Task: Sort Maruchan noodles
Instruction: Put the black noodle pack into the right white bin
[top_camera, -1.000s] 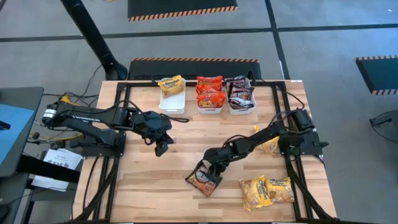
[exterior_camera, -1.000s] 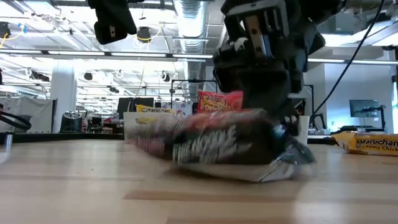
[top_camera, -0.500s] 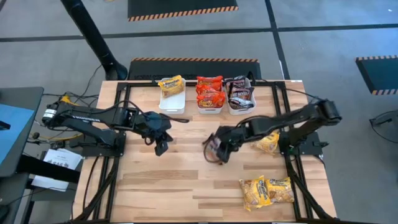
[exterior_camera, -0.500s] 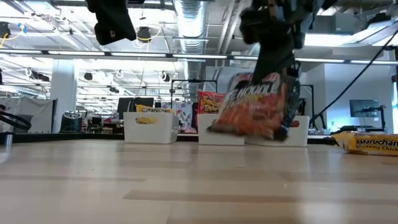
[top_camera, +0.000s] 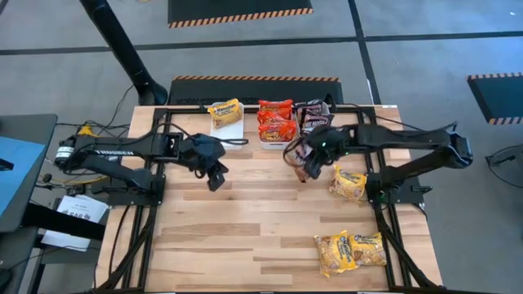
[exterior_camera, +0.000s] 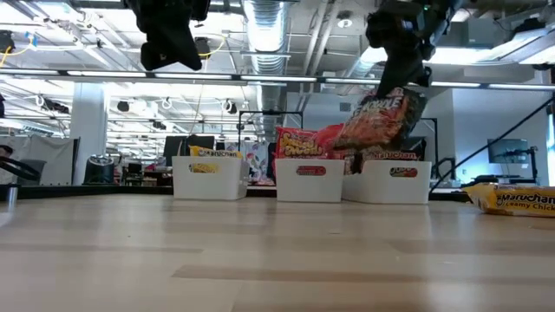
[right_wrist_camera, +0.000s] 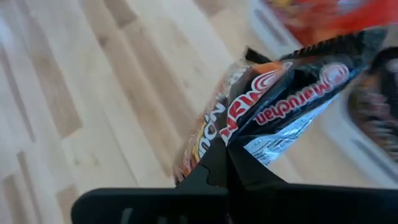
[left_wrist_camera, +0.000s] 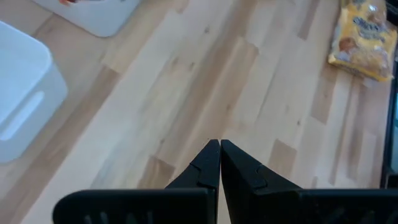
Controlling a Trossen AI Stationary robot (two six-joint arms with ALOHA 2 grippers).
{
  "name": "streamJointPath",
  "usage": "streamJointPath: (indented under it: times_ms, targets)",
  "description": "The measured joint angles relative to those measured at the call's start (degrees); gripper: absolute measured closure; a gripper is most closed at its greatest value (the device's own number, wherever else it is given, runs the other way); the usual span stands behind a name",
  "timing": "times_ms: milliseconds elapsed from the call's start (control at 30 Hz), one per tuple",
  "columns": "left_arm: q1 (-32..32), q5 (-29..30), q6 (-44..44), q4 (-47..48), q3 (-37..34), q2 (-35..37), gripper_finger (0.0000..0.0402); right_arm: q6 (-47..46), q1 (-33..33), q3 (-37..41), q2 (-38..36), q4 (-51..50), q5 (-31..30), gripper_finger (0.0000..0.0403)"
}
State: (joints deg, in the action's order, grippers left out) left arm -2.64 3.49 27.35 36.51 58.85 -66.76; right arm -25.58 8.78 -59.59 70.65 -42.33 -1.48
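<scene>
Sorting is well along: the three white bins hold yellow, red and dark packets, the right claw is clamped on a dark packet in the air near them, the left claw hangs closed and empty, and three yellow packets remain on the counter.

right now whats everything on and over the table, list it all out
bins: three, white, in a row at the table's far edge
yellow packet in bin: one, in the left bin
red packets in bin: at least two, in the middle bin
dark packets in bin: at least one, in the right bin
held dark packet: one, black and orange, hanging in the air just in front of the middle and right bins
loose yellow packets: three; two at the near right, one mid right
table: one, light wood
left pincer: shut, empty, above the table's left half
right pincer: shut on the held dark packet
</scene>
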Motion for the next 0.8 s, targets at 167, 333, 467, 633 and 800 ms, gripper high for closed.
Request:
streamJointPath:
  times_ms: [167,333,467,633,800]
  targets:
    - [-3.3,0.0,-0.2,-0.1,0.0,0.0,0.0401,6.1,5.1,0.0,-3.2,-3.4,0.2,0.04]
    - [-6.3,0.0,-0.2,0.0,0.0,0.0,0.0401,12.8,11.1,-2.2,-4.8,-8.0,-0.4,0.04]
    - [-8.3,0.0,-0.2,-0.1,0.0,0.0,0.0401,20.7,16.8,-5.7,-4.7,-9.6,-1.4,0.04]
    - [-10.2,0.0,-0.2,-0.1,0.0,0.0,0.0401,30.7,23.9,-9.4,-2.6,-11.3,-1.6,0.04]
    - [-11.4,0.0,-0.2,-0.1,0.0,0.0,0.0401,41.8,30.1,-10.7,2.1,-11.7,-1.8,0.04]
